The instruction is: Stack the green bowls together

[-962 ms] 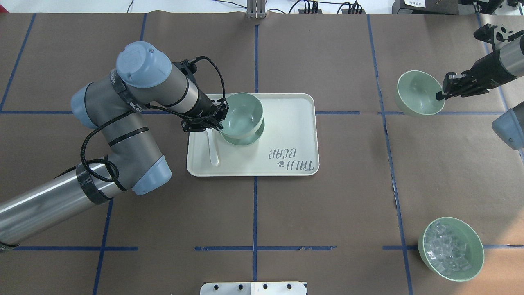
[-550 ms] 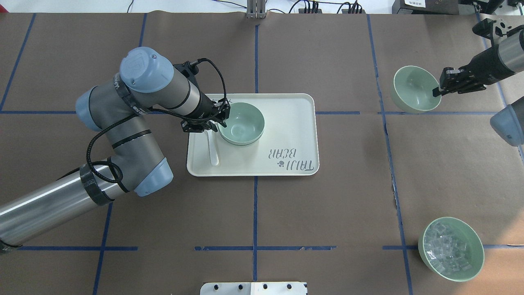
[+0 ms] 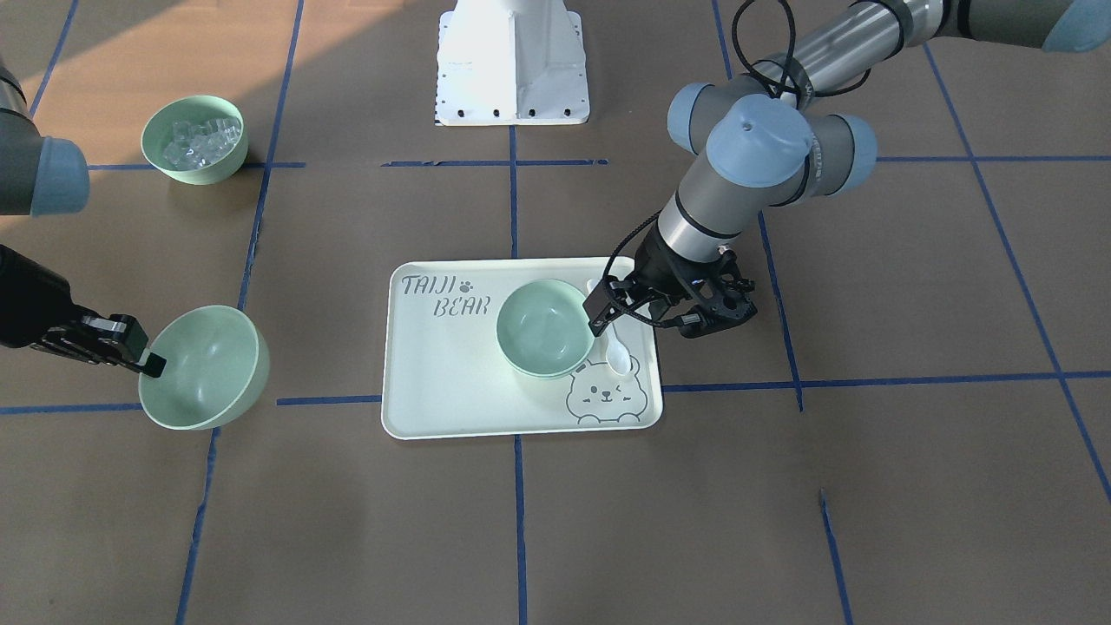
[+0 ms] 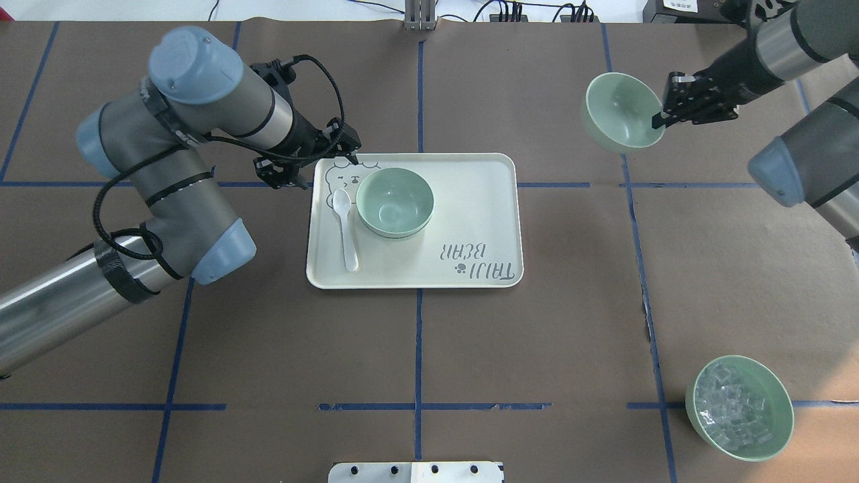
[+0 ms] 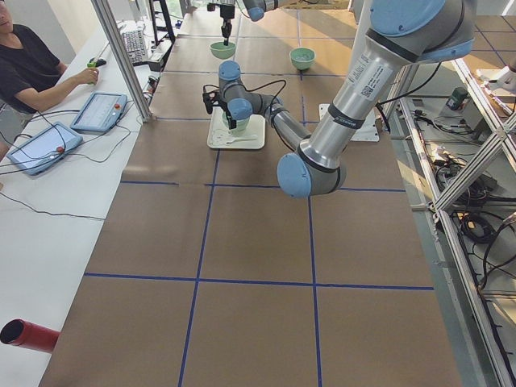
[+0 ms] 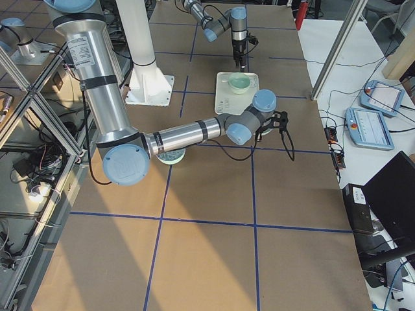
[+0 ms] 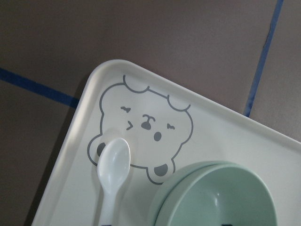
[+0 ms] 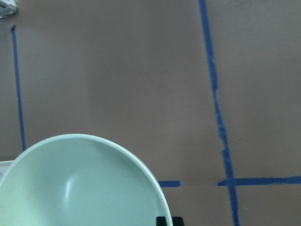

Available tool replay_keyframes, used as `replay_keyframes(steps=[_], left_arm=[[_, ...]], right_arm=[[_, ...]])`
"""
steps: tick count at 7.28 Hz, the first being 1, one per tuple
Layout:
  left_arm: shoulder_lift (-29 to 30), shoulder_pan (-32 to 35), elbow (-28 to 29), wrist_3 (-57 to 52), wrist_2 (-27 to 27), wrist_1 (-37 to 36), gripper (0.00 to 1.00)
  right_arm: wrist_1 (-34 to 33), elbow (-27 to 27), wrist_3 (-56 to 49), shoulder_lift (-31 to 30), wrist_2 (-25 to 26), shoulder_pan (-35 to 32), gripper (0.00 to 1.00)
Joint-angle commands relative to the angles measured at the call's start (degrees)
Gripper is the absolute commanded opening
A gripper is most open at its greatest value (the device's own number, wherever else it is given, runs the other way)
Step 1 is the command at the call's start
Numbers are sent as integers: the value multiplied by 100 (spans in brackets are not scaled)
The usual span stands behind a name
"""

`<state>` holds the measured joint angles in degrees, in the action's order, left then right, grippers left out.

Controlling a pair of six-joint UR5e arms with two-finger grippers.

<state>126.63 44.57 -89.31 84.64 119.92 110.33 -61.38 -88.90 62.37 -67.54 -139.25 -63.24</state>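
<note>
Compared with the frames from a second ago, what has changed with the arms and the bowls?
The left pincer lowered its green bowl into the one on the tray, let go and pulled back to the tray's corner, open. The right pincer, clamped on the third bowl, carried it farther from the robot and toward the table's middle. Tray, spoon and ice-cube bowl stayed put.
</note>
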Motion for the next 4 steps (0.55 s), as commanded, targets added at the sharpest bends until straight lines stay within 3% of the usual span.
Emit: replay_keyframes(steps=[1, 3, 4], left_arm=[[-278, 533, -734, -1163, 145, -1140, 100], [-830, 972, -1140, -2131, 145, -1268, 100], [-1007, 1209, -1141, -2632, 145, -1269, 100]], right_arm=[[-163, 13, 467, 687, 334, 704, 0], [-216, 22, 688, 1092, 1177, 1443, 0], [-564, 57, 688, 1433, 1546, 1812, 0]])
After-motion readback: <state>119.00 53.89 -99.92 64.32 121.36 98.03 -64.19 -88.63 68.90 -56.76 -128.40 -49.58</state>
